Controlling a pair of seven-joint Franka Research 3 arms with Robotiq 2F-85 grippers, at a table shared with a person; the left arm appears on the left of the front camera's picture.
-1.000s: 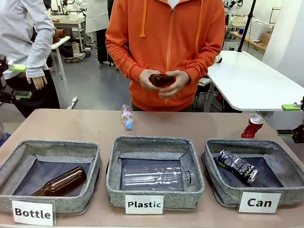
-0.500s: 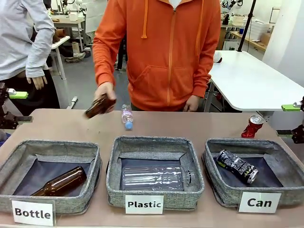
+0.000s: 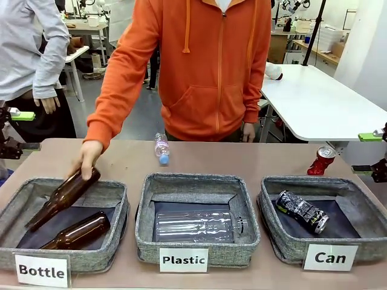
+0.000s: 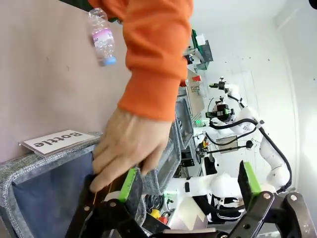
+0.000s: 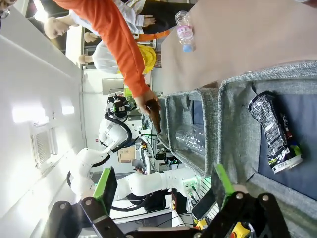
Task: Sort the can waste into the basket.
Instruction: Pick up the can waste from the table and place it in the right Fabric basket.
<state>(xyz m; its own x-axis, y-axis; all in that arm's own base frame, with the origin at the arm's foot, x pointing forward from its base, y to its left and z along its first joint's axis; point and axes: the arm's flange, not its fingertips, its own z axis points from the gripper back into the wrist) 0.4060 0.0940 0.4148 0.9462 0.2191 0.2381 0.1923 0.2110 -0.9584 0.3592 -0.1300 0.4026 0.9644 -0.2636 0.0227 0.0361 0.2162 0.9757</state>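
Note:
A shiny red crushed can (image 3: 322, 161) stands on the table behind the basket (image 3: 273, 232) labelled "Can". Inside that basket lies a dark blue-black and silver crushed can (image 3: 302, 211), also seen as the can (image 5: 275, 134) inside the grey basket (image 5: 233, 124) in the right wrist view. My right gripper (image 3: 370, 154) hangs open at the table's right edge, just right of the red can and apart from it; its open gripper (image 5: 163, 184) holds nothing. My left gripper (image 3: 13, 130) hovers open at the far left edge, and the left gripper (image 4: 189, 183) is bare.
A person in an orange hoodie lowers a brown bottle (image 3: 63, 196) by hand (image 3: 87, 158) into the "Bottle" basket (image 3: 118, 208), where another brown bottle (image 3: 78, 231) lies. The "Plastic" basket (image 3: 145, 235) holds a clear bottle (image 3: 196, 226). A small plastic bottle (image 3: 161, 148) lies behind it.
The person's hand carried the brown bottle from chest height down and left into the "Bottle" basket. My left gripper sank a little. The right gripper and both cans stayed put.

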